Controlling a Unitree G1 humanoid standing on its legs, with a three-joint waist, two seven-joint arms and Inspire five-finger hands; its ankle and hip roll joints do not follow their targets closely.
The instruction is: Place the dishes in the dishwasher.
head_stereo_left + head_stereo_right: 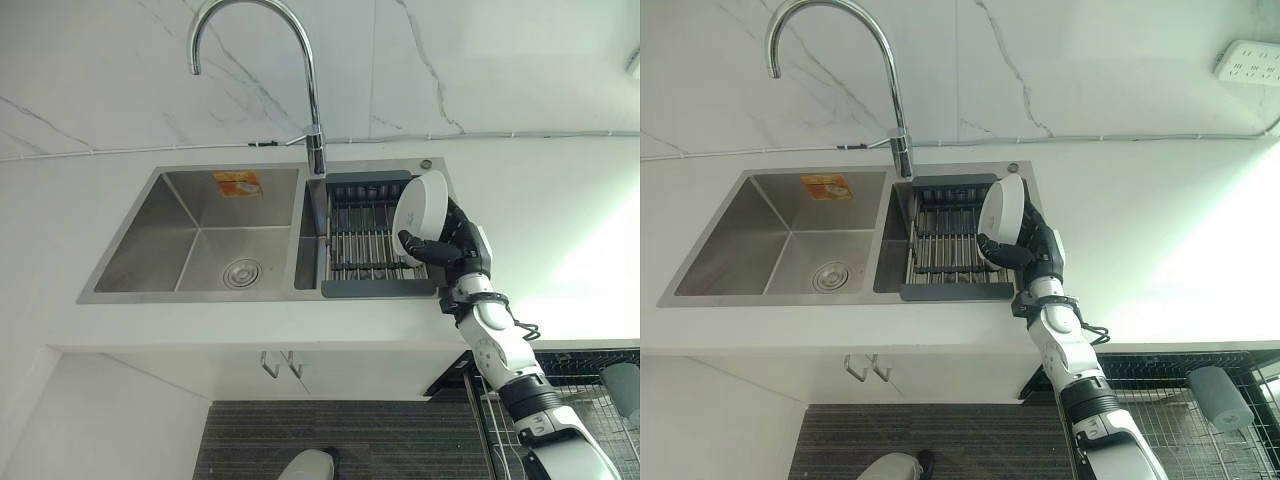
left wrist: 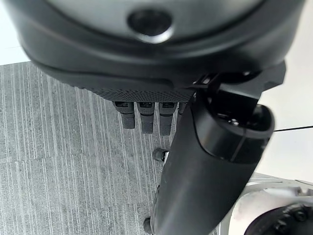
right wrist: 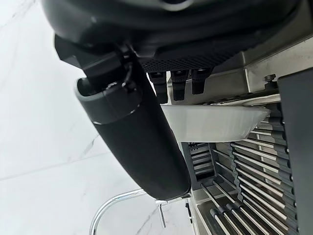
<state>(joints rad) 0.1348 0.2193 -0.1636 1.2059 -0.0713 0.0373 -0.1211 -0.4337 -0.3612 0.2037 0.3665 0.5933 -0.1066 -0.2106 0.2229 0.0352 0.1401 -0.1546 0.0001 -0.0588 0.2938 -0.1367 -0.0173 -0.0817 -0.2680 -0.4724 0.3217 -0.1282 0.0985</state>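
Note:
My right hand is open around a white bowl, which stands on edge at the right end of the dark drying rack in the sink's right basin. In the right wrist view the thumb lies across the bowl's rim, the fingers curl behind it, and the rack's metal bars run below. The bowl still rests in the rack. My left hand hangs low over grey ribbed flooring with relaxed fingers, holding nothing.
A steel sink basin with a drain lies left of the rack, and a tall curved faucet stands behind. White counter surrounds the sink. The dishwasher's open wire basket sits low at the right, with a grey cup in it.

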